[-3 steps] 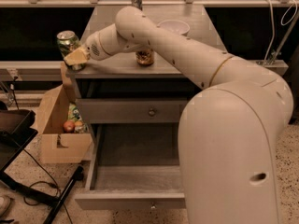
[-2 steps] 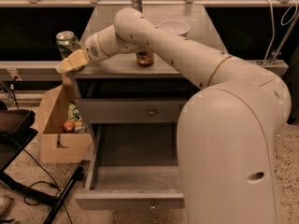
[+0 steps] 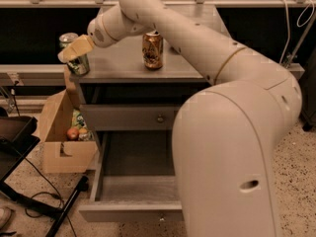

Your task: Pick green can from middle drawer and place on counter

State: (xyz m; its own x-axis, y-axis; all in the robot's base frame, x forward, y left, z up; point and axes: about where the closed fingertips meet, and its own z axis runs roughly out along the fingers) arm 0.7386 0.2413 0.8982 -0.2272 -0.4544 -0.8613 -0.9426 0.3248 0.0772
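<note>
- The green can (image 3: pixel 79 64) stands upright at the front left corner of the counter (image 3: pixel 123 65), right at its edge, with its silver top showing.
- The gripper (image 3: pixel 73 50) is at that same corner, lying across the front of the green can. It has let go of the can.
- The robot arm (image 3: pixel 197 43) reaches over the counter from the right.
- A gold can (image 3: pixel 152 50) stands upright near the middle of the counter, well apart from the green can.
- The upper drawer (image 3: pixel 133 117) below the counter is pushed in.
- The middle drawer (image 3: pixel 131 201) is pulled out, and its grey floor shows.
- A cardboard box (image 3: pixel 61 154) sits on the floor just left of the cabinet. It holds a round reddish fruit (image 3: pixel 73 133) and a green packet (image 3: pixel 78 118).
</note>
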